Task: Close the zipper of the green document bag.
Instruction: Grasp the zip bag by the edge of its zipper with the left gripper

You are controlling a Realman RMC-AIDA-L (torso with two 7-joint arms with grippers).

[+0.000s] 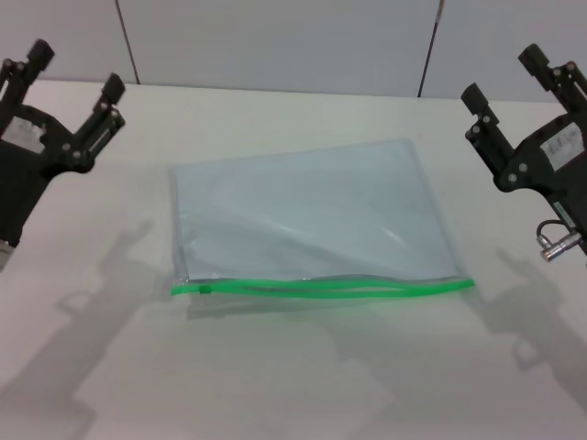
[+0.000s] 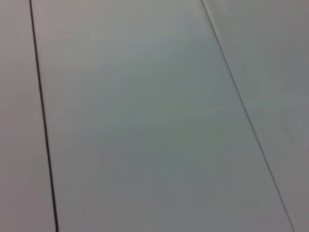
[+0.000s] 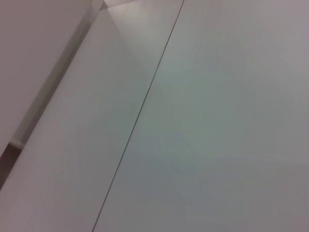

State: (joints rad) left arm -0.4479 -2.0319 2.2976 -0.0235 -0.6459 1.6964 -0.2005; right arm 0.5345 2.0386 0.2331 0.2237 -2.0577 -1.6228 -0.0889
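The green document bag (image 1: 303, 215) lies flat in the middle of the white table, a translucent pale blue-grey pouch. Its zipper (image 1: 321, 290) is a bright green strip along the near edge, and the strip's two halves gape apart over the middle. A small green slider tab (image 1: 205, 290) sits near the strip's left end. My left gripper (image 1: 75, 70) is raised at the far left, open, well clear of the bag. My right gripper (image 1: 510, 75) is raised at the far right, open too. Both wrist views show only pale wall panels.
The white table (image 1: 303, 376) stretches bare all around the bag, with shadows of both arms on its near part. A grey panelled wall (image 1: 275, 41) rises behind the table's far edge.
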